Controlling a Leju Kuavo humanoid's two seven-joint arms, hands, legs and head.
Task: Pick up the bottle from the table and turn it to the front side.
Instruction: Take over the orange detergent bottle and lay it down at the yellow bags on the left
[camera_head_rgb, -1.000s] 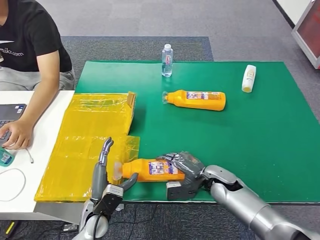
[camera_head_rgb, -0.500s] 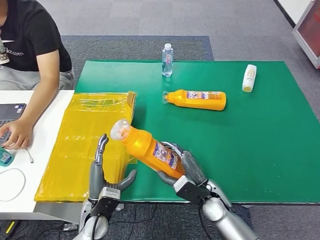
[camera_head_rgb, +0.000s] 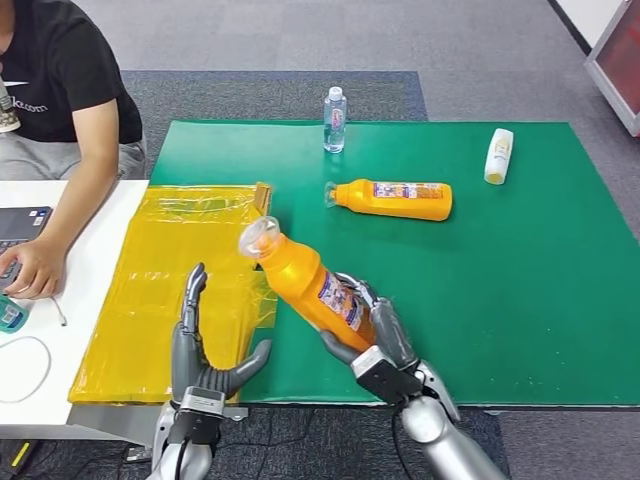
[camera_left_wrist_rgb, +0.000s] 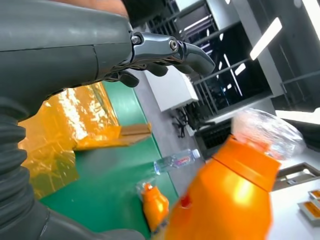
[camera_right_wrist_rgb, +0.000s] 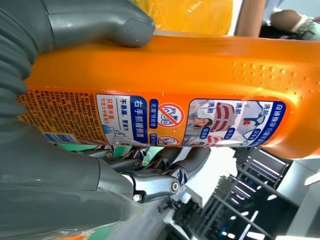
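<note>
Lifted higher since half a second ago, the orange bottle (camera_head_rgb: 313, 287) has swung so its clear-wrapped cap end (camera_head_rgb: 259, 237) now sits further up and further toward the far side of the green mat (camera_head_rgb: 483, 290). The right hand (camera_head_rgb: 373, 335) clamps the bottle's lower body, thumb on one side and fingers (camera_right_wrist_rgb: 166, 172) wrapped under the label. The bottle's long axis runs diagonally, base low in the hand near the table's front edge, cap pointing up and toward the robot's left, over the edge of the yellow plastic sheet (camera_head_rgb: 170, 275). The left hand (camera_head_rgb: 198, 350) has risen slightly and stands beside the bottle with fingers spread, holding nothing. Which face of the label is turned upward is hard to judge from the head view.
</note>
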